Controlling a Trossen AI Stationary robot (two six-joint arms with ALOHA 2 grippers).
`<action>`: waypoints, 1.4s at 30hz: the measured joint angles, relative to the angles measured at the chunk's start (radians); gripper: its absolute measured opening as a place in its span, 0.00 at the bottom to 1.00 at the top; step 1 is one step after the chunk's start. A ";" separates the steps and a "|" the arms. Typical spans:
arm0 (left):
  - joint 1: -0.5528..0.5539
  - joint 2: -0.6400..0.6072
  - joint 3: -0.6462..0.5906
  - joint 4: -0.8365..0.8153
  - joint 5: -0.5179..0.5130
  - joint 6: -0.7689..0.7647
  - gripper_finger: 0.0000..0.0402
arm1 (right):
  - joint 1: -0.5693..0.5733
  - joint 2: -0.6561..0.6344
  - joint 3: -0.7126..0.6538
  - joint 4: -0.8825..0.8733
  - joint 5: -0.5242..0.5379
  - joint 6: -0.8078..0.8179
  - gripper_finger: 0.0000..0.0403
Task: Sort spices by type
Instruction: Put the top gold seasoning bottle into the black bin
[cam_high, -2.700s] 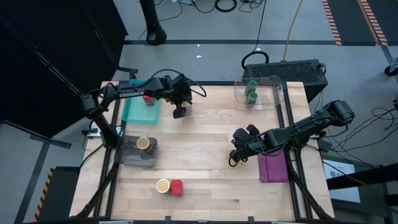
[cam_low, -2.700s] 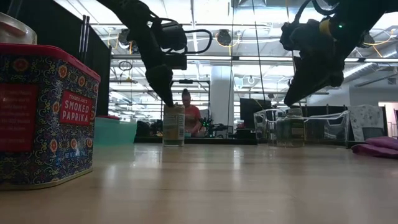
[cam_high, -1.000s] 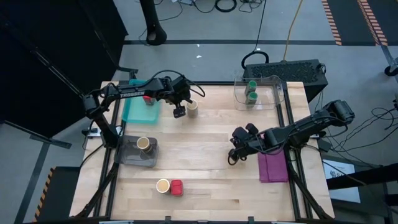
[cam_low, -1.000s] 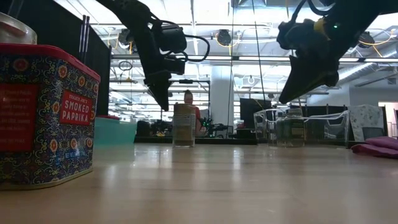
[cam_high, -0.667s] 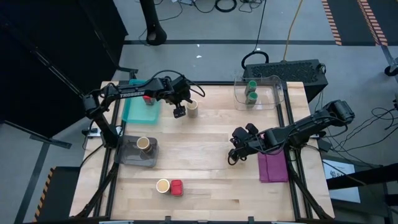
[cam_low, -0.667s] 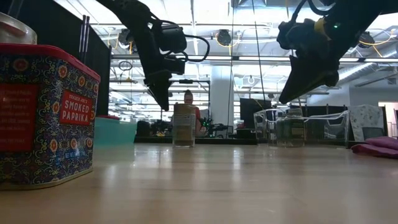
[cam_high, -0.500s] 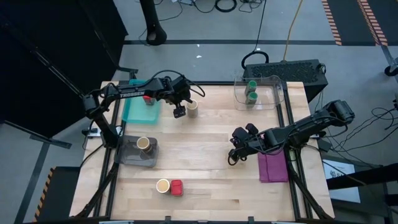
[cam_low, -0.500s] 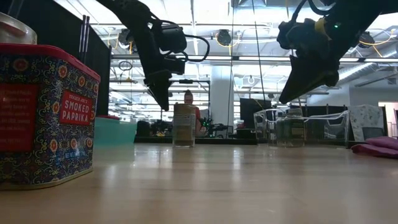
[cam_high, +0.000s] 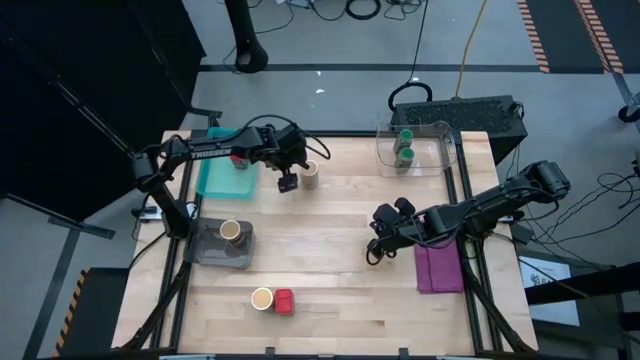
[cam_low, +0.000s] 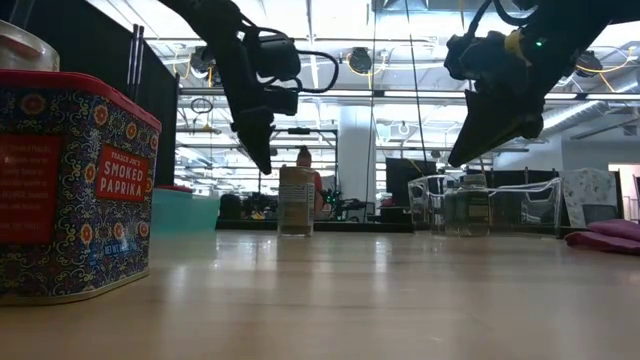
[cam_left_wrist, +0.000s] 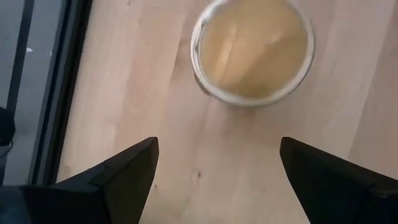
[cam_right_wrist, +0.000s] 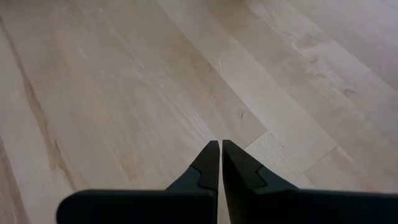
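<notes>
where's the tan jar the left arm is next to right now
In the high view the tan jar stands upright on the bare table at its back, a little left of the middle, just right of the open left gripper and the teal tray, not held.

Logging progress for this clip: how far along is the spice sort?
Done: two green-lidded jars share the clear bin; one tan jar is in the grey tray; a red jar is in the teal tray. In hand: nothing; the open left hand hovers beside a loose tan jar; the right hand is shut, empty. Left: that jar, plus the tan and red pair at the front.
</notes>
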 joint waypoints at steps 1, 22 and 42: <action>0.000 -0.002 0.000 -0.010 0.000 0.000 0.85 | 0.000 0.000 0.000 0.000 0.000 0.000 0.00; -0.171 -0.072 0.077 -0.021 -0.066 -0.015 0.85 | 0.000 0.001 0.000 0.002 -0.003 0.002 0.00; -0.292 -0.109 0.082 -0.024 -0.101 -0.156 0.85 | -0.013 0.001 0.001 0.011 0.001 -0.025 0.00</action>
